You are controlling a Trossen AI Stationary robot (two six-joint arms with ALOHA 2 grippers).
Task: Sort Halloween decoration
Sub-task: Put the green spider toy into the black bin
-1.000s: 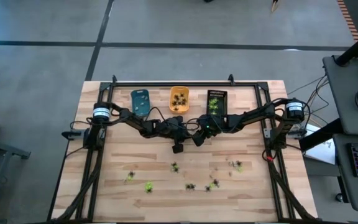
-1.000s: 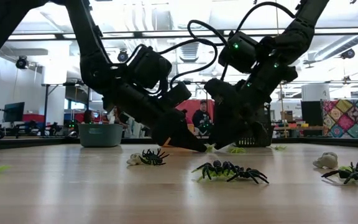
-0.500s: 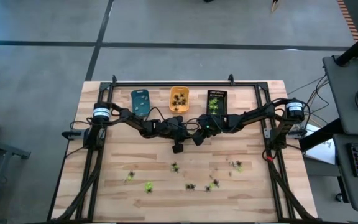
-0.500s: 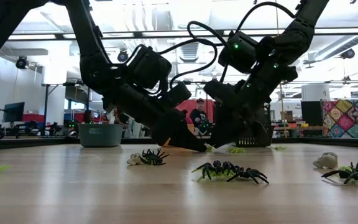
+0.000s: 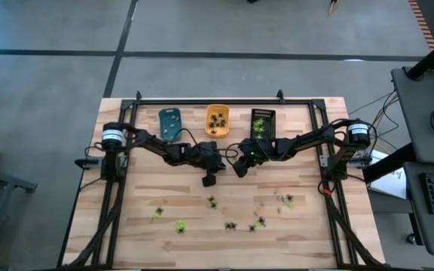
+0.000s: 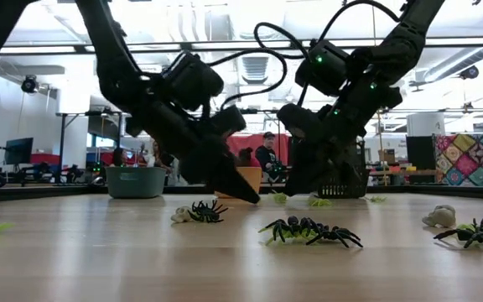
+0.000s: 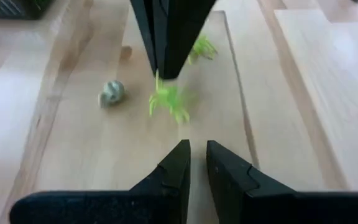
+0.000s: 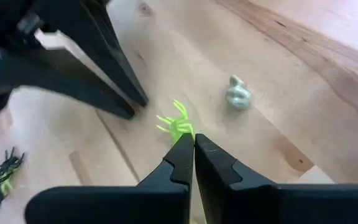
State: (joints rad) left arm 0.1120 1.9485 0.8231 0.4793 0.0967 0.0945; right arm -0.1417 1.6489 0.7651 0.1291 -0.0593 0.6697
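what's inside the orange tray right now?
The orange tray holds a few small dark spider figures, seen from above. The count is too small to tell, and the low view shows only its wall behind the arms.

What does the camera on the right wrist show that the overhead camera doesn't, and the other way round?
Only the right wrist view shows the right gripper shut on a yellow-green spider, with a pale whitish figure beside it. Only the high view shows the blue tray, orange tray and black tray along the table's far edge. Both show the left gripper close by on the wooden table.
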